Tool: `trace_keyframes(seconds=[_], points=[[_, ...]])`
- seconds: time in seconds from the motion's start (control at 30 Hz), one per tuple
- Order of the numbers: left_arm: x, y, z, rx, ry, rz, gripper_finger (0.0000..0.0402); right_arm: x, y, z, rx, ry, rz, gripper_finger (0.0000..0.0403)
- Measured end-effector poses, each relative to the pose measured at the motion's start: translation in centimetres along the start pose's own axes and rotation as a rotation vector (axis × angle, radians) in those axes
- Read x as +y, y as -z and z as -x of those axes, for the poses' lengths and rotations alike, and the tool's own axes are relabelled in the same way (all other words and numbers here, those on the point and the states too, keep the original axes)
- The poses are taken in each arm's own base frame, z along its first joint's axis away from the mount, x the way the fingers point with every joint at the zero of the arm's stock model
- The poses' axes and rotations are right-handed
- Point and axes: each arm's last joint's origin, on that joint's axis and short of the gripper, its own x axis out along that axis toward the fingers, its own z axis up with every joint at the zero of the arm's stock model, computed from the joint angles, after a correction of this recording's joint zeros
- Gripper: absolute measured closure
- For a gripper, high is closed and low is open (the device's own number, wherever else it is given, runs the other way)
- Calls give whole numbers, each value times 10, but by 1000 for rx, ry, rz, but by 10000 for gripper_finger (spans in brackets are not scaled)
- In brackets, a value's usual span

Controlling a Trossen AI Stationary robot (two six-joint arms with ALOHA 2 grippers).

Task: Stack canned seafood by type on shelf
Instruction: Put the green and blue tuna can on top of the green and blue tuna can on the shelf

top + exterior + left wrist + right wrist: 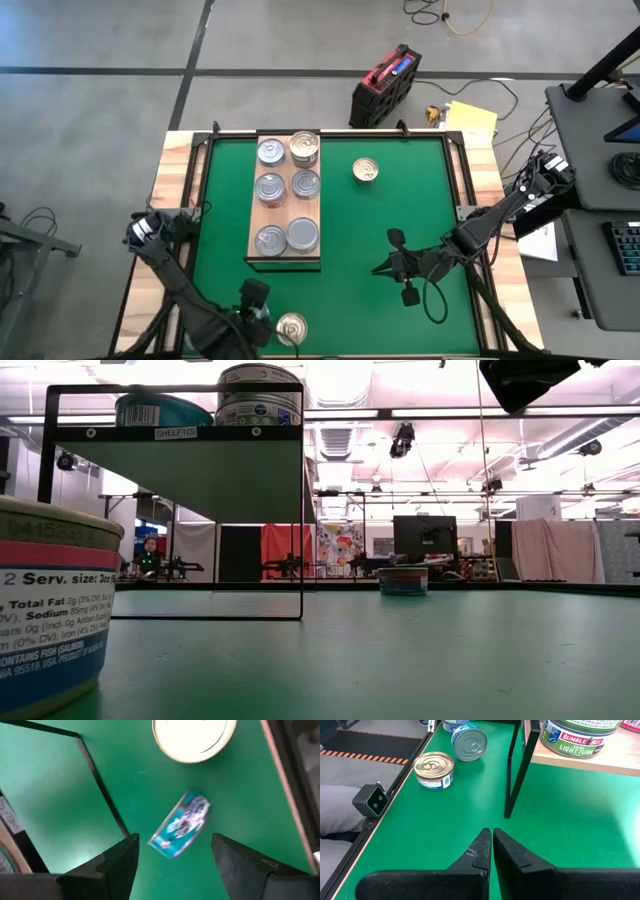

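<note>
Hovering well above the front edge of the green mat (340,230), the left gripper (256,305) had its fingers (120,862) spread apart, w/ a teal-labelled tin (181,831) tipped on its rim below them. It looked unpinched, so prob. a grab being lined up. Just beside it stood a gold-lidded tin (292,327), upright, also awaiting sorting. Further in, right of centre, the right gripper (405,272) hung over bare mat w/ fingers pressed together and nothing held, seemingly parked clear of the left arm's work. Left of it sat the shelf (284,262), a raised wooden board on a black frame, carrying more than six tins (271,188) in two columns, approx. grouped by type. Farthest back, one more gold-lidded tin (366,171) stood alone on the mat, well apart from the shelf.
</note>
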Motion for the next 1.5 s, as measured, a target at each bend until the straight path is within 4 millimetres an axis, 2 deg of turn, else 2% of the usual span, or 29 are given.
trace_keyframes(seconds=[0.3,0.57,0.83,1.2,1.3,1.4,1.5], points=[[-1,-1,-30,14,58,-112,170,0,0,0,0,0,-9,393],[-3,-2,-34,4,80,-183,170,0,0,0,0,0,-11,390],[-7,-3,-53,31,72,-258,170,0,0,0,-1,0,-11,390],[-8,-5,-65,-5,81,-260,173,0,0,0,0,0,-20,390],[-8,-5,-64,-5,82,-260,203,0,0,0,0,0,-19,390],[-9,-5,-64,-3,88,-259,264,0,0,0,0,0,-17,390],[-9,-5,-64,3,115,-258,275,0,0,0,0,0,-16,390]])
